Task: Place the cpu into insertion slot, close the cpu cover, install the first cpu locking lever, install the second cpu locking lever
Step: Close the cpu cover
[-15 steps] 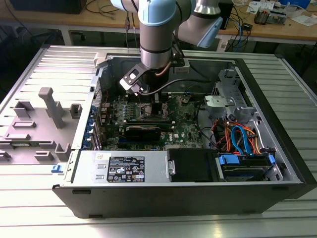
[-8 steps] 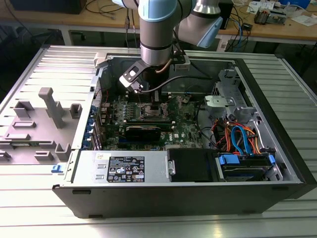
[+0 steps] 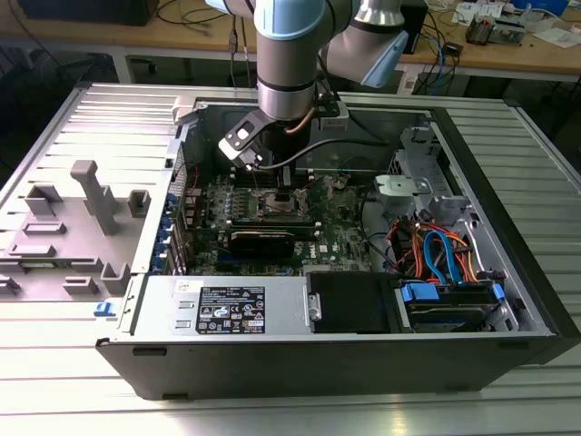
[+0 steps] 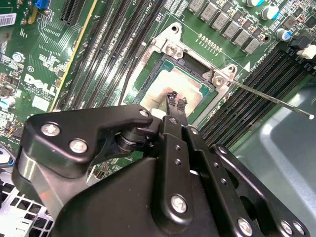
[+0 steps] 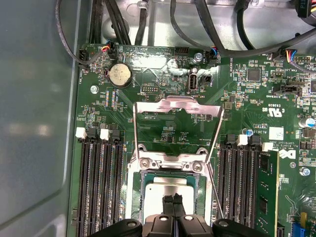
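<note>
Gripper: I see the black two-finger gripper (image 5: 173, 199) with its fingers drawn narrow, side by side with barely a slit between them. The tips are down on the chip's top face and nothing is clamped between them.
Cpu: the small flat square cpu with its dull silver-grey metal top (image 5: 159, 190) lies flat inside the socket. In the second wrist view the gripper (image 4: 176, 101) meets it near the middle of the cpu (image 4: 160, 86).
Insertion slot: the square socket with dark edge and silver metal rim (image 5: 143, 195) sits on the green motherboard between two banks of long black memory slots (image 5: 98, 182).
Cpu cover: the thin silver metal frame plate with a square window (image 5: 173, 104) is swung open, up and away from the socket, so the chip is uncovered.
Locking lever: a thin silver wire lever (image 4: 271, 100) sticks out from the socket's corner, unlatched.
Setting: in the exterior view I see the arm reaching down into an open black computer case (image 3: 363, 363), which lies on a ribbed aluminium bench (image 3: 272, 413).
</note>
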`<state>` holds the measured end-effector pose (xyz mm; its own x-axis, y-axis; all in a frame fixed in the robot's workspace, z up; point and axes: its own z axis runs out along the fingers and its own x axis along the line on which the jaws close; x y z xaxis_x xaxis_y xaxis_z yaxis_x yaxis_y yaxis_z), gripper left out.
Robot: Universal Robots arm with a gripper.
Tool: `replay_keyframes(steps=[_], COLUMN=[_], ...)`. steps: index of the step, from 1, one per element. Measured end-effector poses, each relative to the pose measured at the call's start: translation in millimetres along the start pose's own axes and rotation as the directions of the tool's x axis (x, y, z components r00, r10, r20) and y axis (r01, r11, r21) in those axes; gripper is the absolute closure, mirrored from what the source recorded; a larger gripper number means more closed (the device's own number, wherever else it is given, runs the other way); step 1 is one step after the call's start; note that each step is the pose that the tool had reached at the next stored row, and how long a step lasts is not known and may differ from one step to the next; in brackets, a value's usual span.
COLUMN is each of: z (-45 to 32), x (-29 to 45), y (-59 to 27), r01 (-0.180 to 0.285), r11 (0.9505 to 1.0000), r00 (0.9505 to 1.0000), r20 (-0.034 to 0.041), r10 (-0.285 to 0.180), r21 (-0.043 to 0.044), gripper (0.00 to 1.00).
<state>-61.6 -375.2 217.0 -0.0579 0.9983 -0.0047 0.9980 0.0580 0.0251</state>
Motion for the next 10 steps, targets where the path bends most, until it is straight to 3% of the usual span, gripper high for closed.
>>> replay_keyframes(steps=[10], z=[-3.7], x=[0.0], y=[0.1], r01=[0.000], r11=[1.0000], r00=[1.0000], r20=[0.0000], r10=[0.000], r21=[0.0000], gripper=[0.89])
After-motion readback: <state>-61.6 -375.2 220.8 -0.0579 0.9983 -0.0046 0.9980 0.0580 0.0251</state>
